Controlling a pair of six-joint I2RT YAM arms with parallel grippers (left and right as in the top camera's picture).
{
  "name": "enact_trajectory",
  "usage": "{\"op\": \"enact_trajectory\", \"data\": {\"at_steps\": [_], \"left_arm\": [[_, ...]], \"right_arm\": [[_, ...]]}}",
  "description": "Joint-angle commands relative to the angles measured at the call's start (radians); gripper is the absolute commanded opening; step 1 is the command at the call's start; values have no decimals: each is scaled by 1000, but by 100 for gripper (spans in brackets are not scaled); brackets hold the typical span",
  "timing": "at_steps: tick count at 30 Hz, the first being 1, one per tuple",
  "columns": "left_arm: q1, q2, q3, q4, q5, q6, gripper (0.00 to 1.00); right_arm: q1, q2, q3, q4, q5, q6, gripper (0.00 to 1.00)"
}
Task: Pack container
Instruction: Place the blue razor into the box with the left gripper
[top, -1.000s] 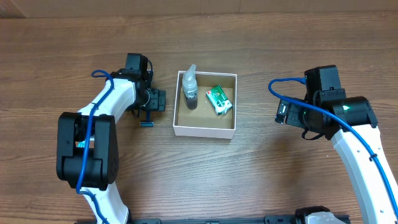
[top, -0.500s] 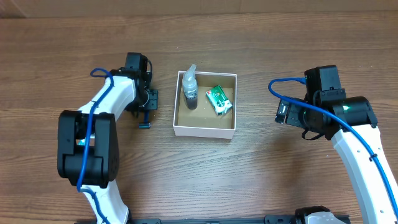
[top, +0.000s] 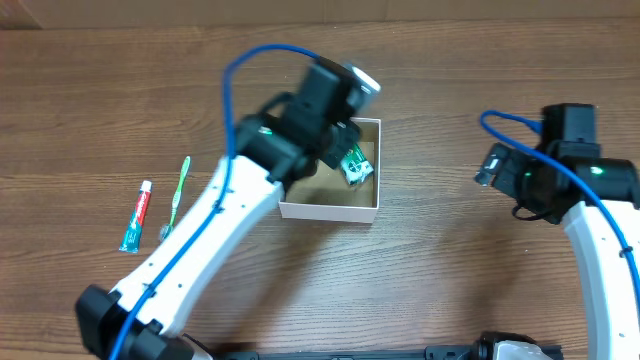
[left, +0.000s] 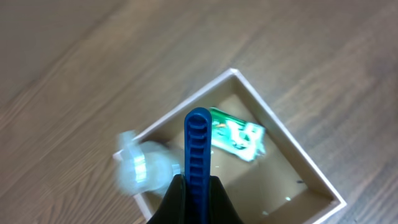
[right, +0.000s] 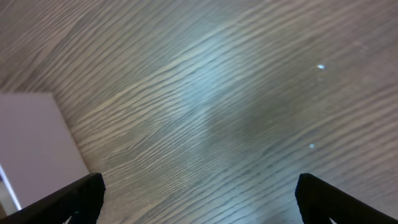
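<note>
Over by the desk's (top: 450, 280) left edge there's a toothpaste tube (top: 137, 217) and a green toothbrush (top: 177, 195) lying side by side, close but not touching. The left arm (top: 215, 225) reaches across from the near-left corner and hangs over the container (top: 330, 210), which sits around the middle of the desk, a bit toward the far edge. The left pincer (left: 198, 118) is clenched, black fingers pressed together with a blue ridged handle between them, right above the open box. Inside there's a clear bottle (left: 140, 171), pretty blurry, on the left and a green packet (top: 352, 163) on the right. Near the right edge, well apart from the box, the right pincer (right: 200, 186) is released, fingers spread wide over bare wood.
</note>
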Motion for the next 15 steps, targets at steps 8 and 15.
{"op": "enact_trajectory", "data": {"at_steps": [8,15], "left_arm": [[-58,261,-42,-74,-2,-73,4],[-51,311,-32,-55,-22,-73,56]], "right_arm": [[-26,-8,-2,-5,-39,-14,100],[-26,-8,-2,-16,-39,-18,100]]}}
